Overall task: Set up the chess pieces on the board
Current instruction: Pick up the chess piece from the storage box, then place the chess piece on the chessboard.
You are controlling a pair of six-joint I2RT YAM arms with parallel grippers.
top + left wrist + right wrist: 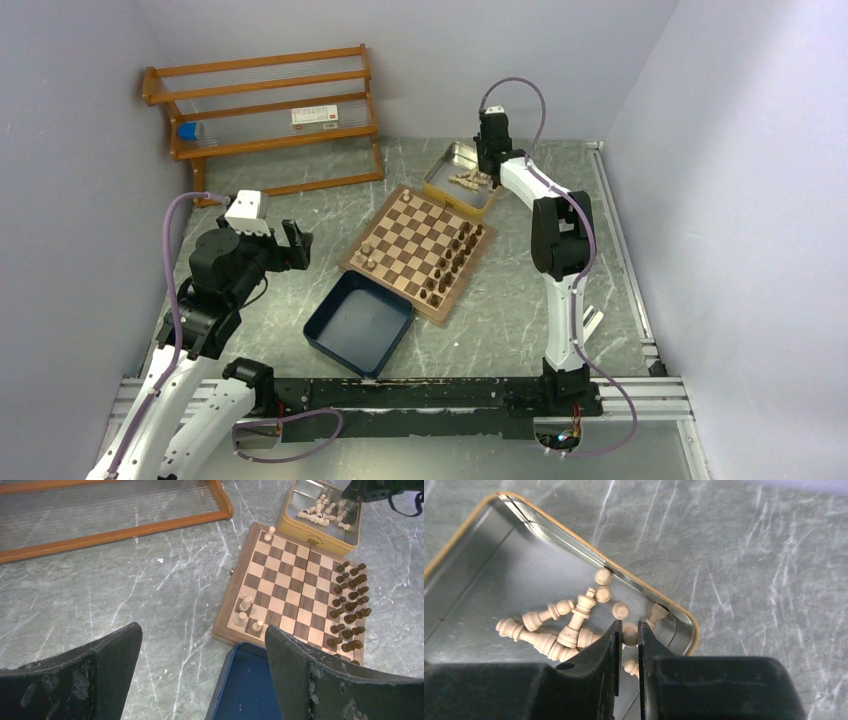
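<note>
The board (415, 250) lies at mid-table, with dark chess pieces (450, 262) in two rows along its near-right side and a few light ones (245, 603) on its left squares. Several more light pieces (554, 630) lie loose in the metal tin (554, 530) behind the board. My right gripper (628, 626) reaches down into the tin and is shut on the round head of a light pawn (629, 634). My left gripper (202, 630) hangs open and holds nothing, above the table left of the board.
A navy blue tray (358, 322) with nothing in it sits by the board's near corner, to the right of and nearer than the left gripper. A wooden rack (265, 115) stands at the back left. Grey walls close in both sides.
</note>
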